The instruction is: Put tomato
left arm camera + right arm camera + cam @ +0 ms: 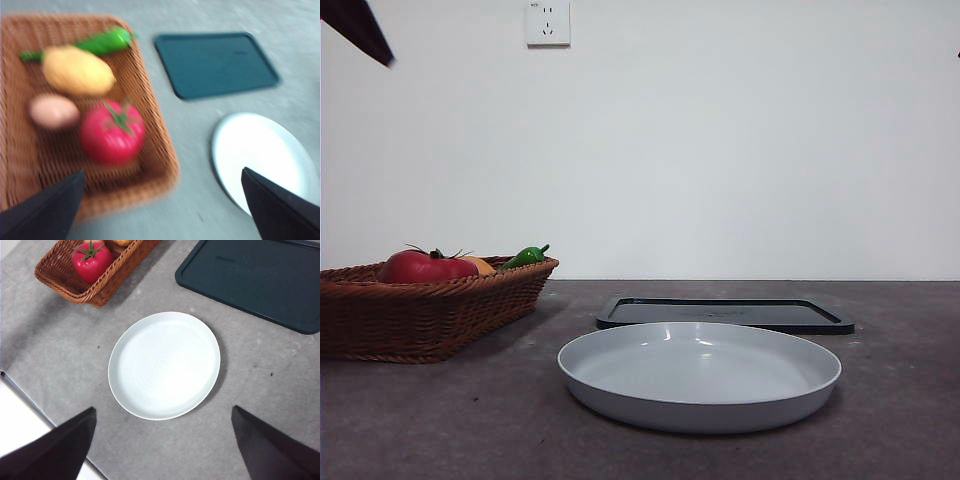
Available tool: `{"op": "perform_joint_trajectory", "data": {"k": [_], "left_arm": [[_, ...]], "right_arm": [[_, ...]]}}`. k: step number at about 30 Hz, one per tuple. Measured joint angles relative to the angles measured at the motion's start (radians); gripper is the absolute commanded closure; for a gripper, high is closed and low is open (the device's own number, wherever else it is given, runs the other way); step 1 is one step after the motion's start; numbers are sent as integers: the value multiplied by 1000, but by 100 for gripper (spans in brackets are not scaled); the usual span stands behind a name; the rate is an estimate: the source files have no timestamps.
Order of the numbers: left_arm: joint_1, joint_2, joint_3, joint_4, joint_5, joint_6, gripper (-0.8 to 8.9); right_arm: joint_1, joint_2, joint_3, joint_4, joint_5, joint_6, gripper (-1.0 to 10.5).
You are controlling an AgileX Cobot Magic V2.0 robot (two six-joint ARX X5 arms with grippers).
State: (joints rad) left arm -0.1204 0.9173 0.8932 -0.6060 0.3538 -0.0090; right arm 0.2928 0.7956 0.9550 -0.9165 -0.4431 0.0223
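Observation:
The red tomato (pixel 420 267) with a green stem lies in a brown wicker basket (pixel 430 315) at the left of the table. The left wrist view shows the tomato (pixel 112 132) in the basket (pixel 160 150), blurred. My left gripper (pixel 162 171) hangs high above the basket's near edge, open and empty. My right gripper (pixel 163 409) is open and empty, high above a white plate (pixel 164 365). The right wrist view shows the tomato (pixel 91 260) in the basket's corner (pixel 85 287). A black arm tip (pixel 360 28) shows at the front view's top left corner.
The basket also holds a yellow-orange fruit (pixel 77 70), a green pepper (pixel 102 42) and a pale pinkish egg-shaped thing (pixel 54 111). The white plate (pixel 700 375) sits at the table's middle front. A dark flat tray (pixel 725 313) lies behind it.

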Motion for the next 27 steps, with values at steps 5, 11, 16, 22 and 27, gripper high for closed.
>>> {"op": "perform_joint_trajectory", "data": {"k": [5, 11, 16, 22, 27], "left_arm": [[-32, 132, 0, 114, -73, 52, 310], [-64, 280, 0, 216, -150, 125, 310], [-68, 380, 0, 286, -159, 160, 310], [-74, 466, 0, 333, -165, 185, 310], [-79, 521, 0, 358, -165, 199, 310]], "right_arm": [[0, 0, 0, 0, 0, 0, 517], [0, 0, 0, -1, 0, 0, 517], [0, 0, 0, -13, 0, 0, 517], [0, 0, 0, -17, 0, 0, 517], [0, 0, 0, -28, 0, 0, 517]]}}
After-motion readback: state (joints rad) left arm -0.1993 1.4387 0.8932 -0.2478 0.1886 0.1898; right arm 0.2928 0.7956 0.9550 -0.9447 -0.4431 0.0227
